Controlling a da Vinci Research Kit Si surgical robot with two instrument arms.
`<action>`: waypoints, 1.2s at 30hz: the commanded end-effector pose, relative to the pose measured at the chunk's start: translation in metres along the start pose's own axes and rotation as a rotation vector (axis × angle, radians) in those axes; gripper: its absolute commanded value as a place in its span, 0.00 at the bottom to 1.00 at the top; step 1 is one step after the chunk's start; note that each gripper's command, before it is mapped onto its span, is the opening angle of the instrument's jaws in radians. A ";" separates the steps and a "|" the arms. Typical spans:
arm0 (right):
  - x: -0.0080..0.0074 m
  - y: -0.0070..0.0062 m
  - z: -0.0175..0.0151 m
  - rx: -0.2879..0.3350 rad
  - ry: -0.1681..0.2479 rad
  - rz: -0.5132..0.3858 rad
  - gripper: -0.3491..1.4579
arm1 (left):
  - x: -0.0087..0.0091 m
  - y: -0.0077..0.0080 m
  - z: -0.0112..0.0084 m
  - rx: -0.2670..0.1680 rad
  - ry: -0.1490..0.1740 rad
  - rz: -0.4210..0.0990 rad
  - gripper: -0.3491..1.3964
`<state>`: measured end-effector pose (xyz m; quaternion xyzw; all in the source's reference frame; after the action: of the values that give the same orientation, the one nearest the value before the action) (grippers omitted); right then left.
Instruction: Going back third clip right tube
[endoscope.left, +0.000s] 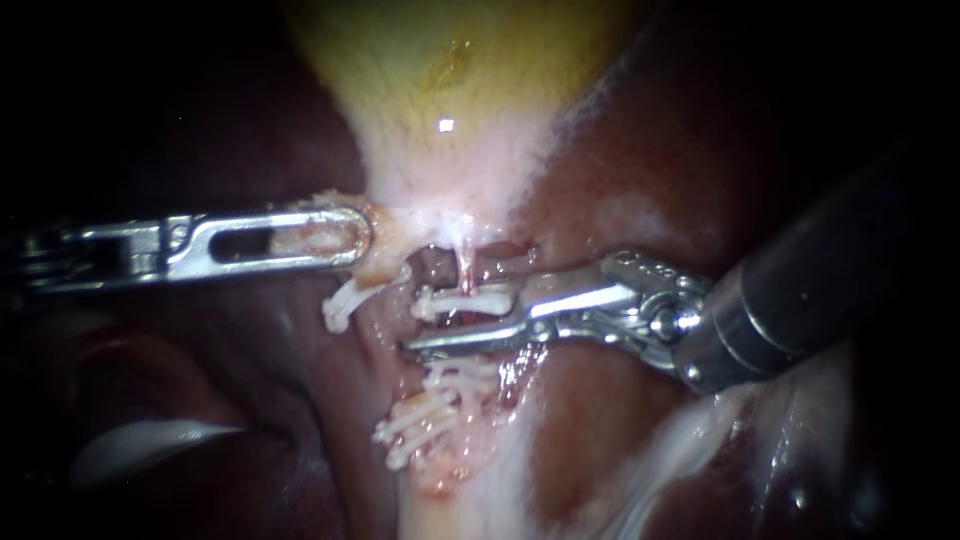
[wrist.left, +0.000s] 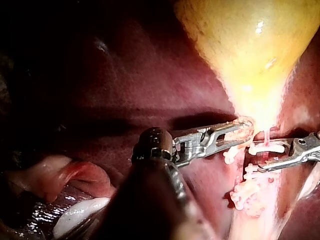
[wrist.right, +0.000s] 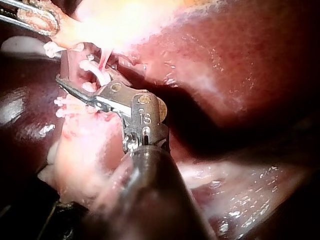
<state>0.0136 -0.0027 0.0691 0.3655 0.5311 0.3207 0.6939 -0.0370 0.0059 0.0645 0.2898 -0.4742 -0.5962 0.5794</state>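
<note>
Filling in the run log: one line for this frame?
left instrument: shut on gallbladder neck | right instrument: open, straddling clip on tube | clip cluster lower down

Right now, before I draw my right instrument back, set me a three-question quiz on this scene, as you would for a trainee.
1. True or false: the right instrument has its jaws shut flat together.
2. What does the left instrument grip? A) the liver B) the pale neck of the gallbladder C) a loose clip
3. Fill in: in the endoscope view, the cluster of white clips sits ___ the right instrument's jaws.

Key: 1 false, a gap shows between the jaws; 2 B; 3 below.
</note>
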 end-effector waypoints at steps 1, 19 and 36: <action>-0.0002 0.0002 0.0000 -0.006 0.004 -0.012 0.47 | 0.0000 0.0000 0.0000 0.000 -0.001 0.000 0.00; 0.0000 -0.0001 -0.0058 -0.007 -0.019 -0.335 0.47 | 0.0001 -0.0002 -0.0002 -0.001 -0.001 0.000 0.00; 0.0025 -0.0042 -0.0139 0.032 -0.065 -0.566 0.47 | 0.0001 -0.0001 -0.0003 0.000 0.000 0.000 0.00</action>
<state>0.0009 -0.0005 0.0619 0.2216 0.5954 0.0919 0.7667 -0.0367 0.0058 0.0643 0.2896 -0.4743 -0.5962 0.5794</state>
